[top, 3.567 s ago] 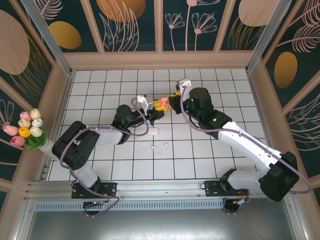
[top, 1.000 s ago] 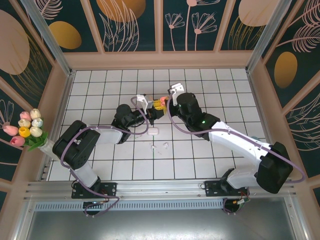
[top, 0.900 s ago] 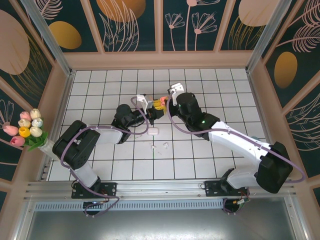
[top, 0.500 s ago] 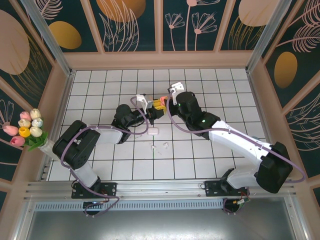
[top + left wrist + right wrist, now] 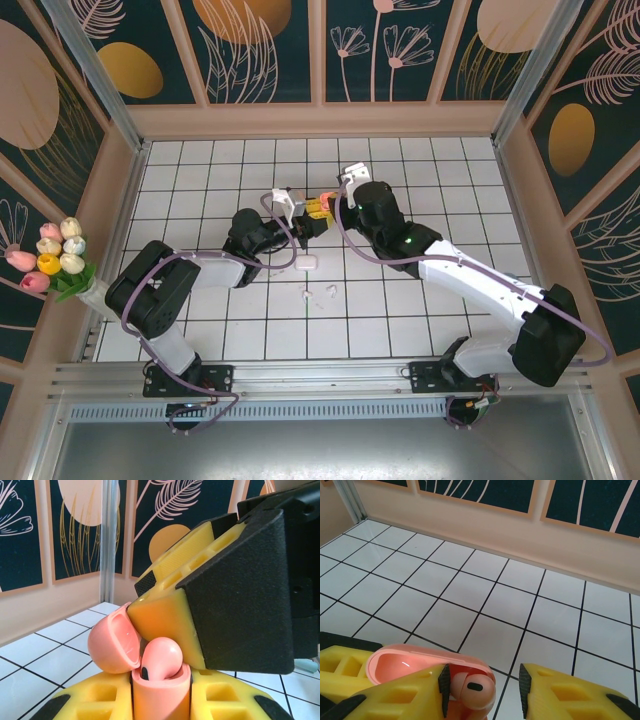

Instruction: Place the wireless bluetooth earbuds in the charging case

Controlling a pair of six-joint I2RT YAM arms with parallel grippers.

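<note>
While the left pincer clamps the case, an earbud sits inside.
Right pincer: parted, flanking the earbud.

The white-tiled table carries a white charging case, lying just on the arm-base side of the left gripper. Farther the same way, beyond the case from the right gripper, lie one white earbud and a second white earbud, slightly apart.
</note>
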